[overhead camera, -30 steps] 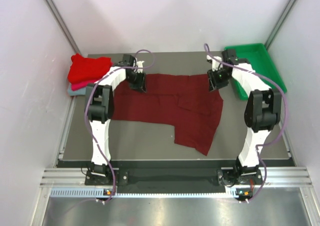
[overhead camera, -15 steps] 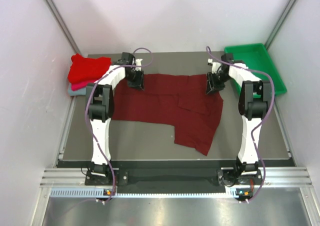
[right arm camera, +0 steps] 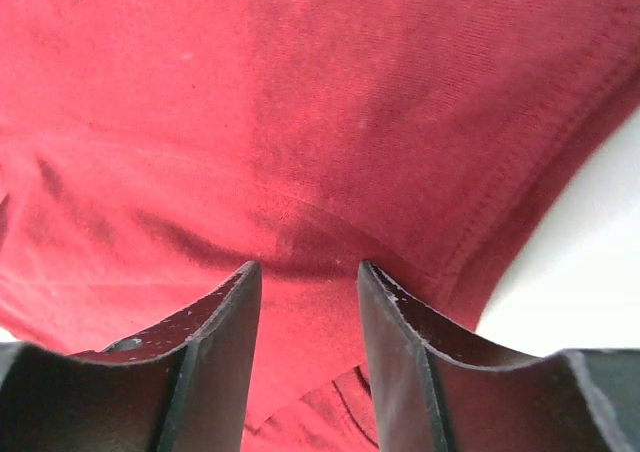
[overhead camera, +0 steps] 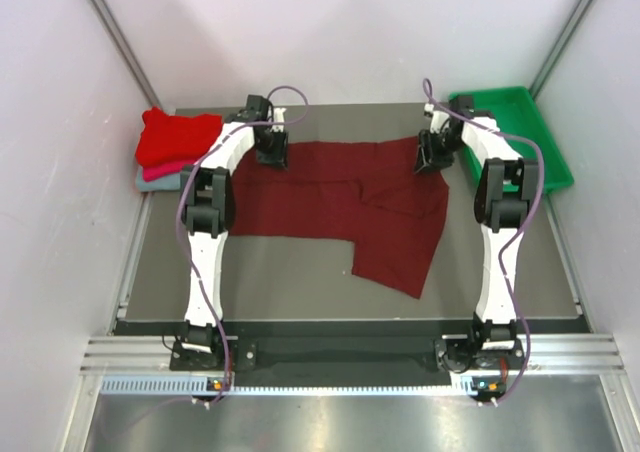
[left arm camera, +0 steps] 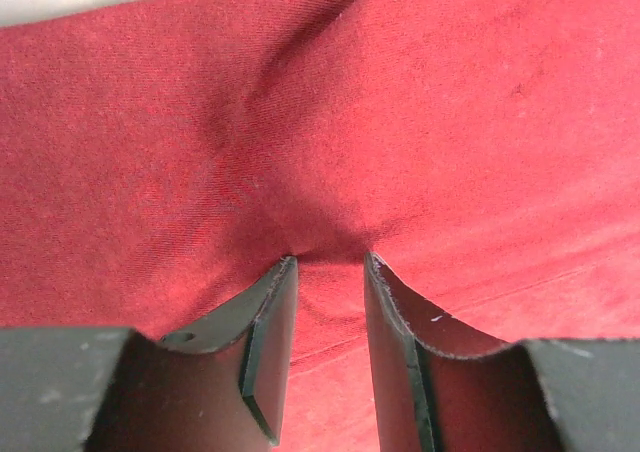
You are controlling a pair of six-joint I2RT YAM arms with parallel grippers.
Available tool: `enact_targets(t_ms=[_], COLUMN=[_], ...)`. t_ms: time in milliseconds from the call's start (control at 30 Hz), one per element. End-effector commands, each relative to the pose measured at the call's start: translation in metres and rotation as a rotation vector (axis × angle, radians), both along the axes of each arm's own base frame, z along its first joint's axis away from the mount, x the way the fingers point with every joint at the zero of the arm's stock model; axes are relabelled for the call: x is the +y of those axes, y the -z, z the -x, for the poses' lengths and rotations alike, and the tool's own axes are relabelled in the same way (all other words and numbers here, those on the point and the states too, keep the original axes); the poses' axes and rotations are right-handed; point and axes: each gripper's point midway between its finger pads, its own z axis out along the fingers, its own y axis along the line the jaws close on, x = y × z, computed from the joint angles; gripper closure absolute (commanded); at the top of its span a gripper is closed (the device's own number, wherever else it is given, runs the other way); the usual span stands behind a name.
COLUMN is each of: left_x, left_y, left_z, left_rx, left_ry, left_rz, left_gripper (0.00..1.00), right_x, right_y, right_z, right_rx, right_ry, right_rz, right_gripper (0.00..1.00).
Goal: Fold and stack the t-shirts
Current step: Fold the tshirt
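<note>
Together, left gripper [left arm camera: 328, 262] and right gripper [right arm camera: 308, 267] each pressed on the maroon t-shirt [overhead camera: 340, 197], cloth beneath narrowly parted jaws.

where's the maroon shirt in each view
Top external: maroon shirt spread across the middle of the table, far corners at the left gripper and right gripper.
Left wrist: maroon shirt fills the frame, puckered between the fingers.
Right wrist: maroon shirt fills most of the frame, stitched hem at right.
Shared landmark: the grippers pressing on the shirt near its far edge.

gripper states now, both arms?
Left gripper: part open, pressing on the dark maroon cloth t-shirt.
Right gripper: part open on the same t-shirt, near its edge.
</note>
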Motion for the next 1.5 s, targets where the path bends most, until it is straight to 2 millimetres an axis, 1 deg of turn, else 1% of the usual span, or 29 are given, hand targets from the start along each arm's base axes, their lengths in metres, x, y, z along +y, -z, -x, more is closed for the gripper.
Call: enact_targets(t_ms=[0,33,67,167,200,267,300,333,367,433,567,733,900,933,1000,1033,1067,1100,1133,1167,1200,1233,1267,1300,1333,1367,1400,1433,1467], left_x=[0.030,0.029,0.030,0.026,0.025,0.024,0.024,0.024,0.023,0.022,0.022,0.019,0.013,0.012,0.008,0.004,0.004,0.004,0.002,0.002,0.003,0.003,0.005,0.008,0.011,0.015,0.022,0.029,0.036], left_y=[0.065,0.065,0.070,0.073,0.069,0.074,0.068,0.073,0.070,0.066,0.058,0.057,0.058,0.053,0.036,0.013,-0.003,-0.019,-0.053,-0.072,-0.090,-0.120,-0.134,-0.167,-0.179,-0.165,-0.169,-0.194,-0.167], left_z=[-0.007,-0.009,-0.009,-0.015,-0.020,-0.021,-0.027,-0.028,-0.030,-0.037,-0.048,-0.045,-0.041,-0.043,-0.050,-0.054,-0.059,-0.062,-0.066,-0.067,-0.067,-0.063,-0.059,-0.052,-0.047,-0.037,-0.030,-0.017,-0.004], left_rx=[0.046,0.042,0.046,0.037,0.022,0.025,0.007,0.013,0.003,-0.019,-0.058,-0.051,-0.045,-0.058,-0.091,-0.134,-0.172,-0.205,-0.269,-0.301,-0.329,-0.374,-0.397,-0.449,-0.477,-0.463,-0.481,-0.546,-0.517], left_ry=[-0.040,-0.039,-0.040,-0.034,-0.036,-0.033,-0.033,-0.031,-0.028,-0.025,-0.027,-0.020,0.010,0.003,-0.015,-0.010,-0.019,-0.026,-0.025,-0.028,-0.034,-0.019,-0.012,-0.010,0.014,0.040,0.053,0.090,0.116], left_rz=[-0.132,-0.128,-0.130,-0.119,-0.116,-0.114,-0.110,-0.115,-0.116,-0.113,-0.114,-0.107,-0.115,-0.111,-0.090,-0.078,-0.093,-0.105,-0.100,-0.102,-0.097,-0.091,-0.094,-0.091,-0.101,-0.120,-0.158,-0.205,-0.247], left_gripper=[0.60,0.60,0.60,0.60,0.60,0.59,0.59,0.59,0.59,0.57,0.55,0.54,0.54,0.55,0.55,0.55,0.54,0.53,0.52,0.48,0.45,0.41,0.40,0.39,0.39,0.39,0.39,0.40,0.40], right_x=[-0.044,-0.046,-0.047,-0.053,-0.055,-0.061,-0.063,-0.064,-0.065,-0.067,-0.068,-0.071,-0.068,-0.066,-0.063,-0.059,-0.058,-0.058,-0.057,-0.058,-0.057,-0.055,-0.054,-0.049,-0.051,-0.052,-0.033,-0.025,-0.020], right_y=[0.018,0.018,0.025,0.027,0.024,0.025,0.020,0.020,0.023,0.017,0.023,0.019,0.003,-0.002,-0.022,-0.031,-0.053,-0.065,-0.081,-0.108,-0.125,-0.155,-0.169,-0.183,-0.221,-0.203,-0.206,-0.232,-0.202], right_z=[-0.042,-0.046,-0.049,-0.061,-0.067,-0.073,-0.079,-0.082,-0.084,-0.091,-0.095,-0.104,-0.114,-0.115,-0.113,-0.112,-0.107,-0.105,-0.103,-0.095,-0.091,-0.080,-0.072,-0.065,-0.050,-0.031,-0.017,0.001,0.022], right_rx=[-0.099,-0.109,-0.109,-0.137,-0.156,-0.170,-0.191,-0.199,-0.199,-0.220,-0.226,-0.259,-0.314,-0.324,-0.347,-0.359,-0.393,-0.412,-0.441,-0.477,-0.506,-0.565,-0.593,-0.634,-0.721,-0.684,-0.708,-0.800,-0.744], right_ry=[0.066,0.070,0.068,0.075,0.078,0.088,0.092,0.095,0.095,0.099,0.099,0.102,0.086,0.083,0.076,0.059,0.042,0.041,0.040,0.045,0.044,0.029,0.015,-0.010,-0.042,-0.078,-0.143,-0.222,-0.282], right_rz=[0.123,0.134,0.142,0.166,0.169,0.182,0.185,0.189,0.190,0.191,0.194,0.196,0.201,0.197,0.188,0.193,0.209,0.219,0.225,0.230,0.234,0.244,0.251,0.255,0.287,0.300,0.301,0.338,0.346], right_gripper=[0.54,0.53,0.53,0.52,0.51,0.50,0.50,0.50,0.50,0.50,0.50,0.50,0.49,0.48,0.47,0.44,0.41,0.38,0.33,0.32,0.31,0.30,0.30,0.30,0.30,0.30,0.30,0.29,0.30])
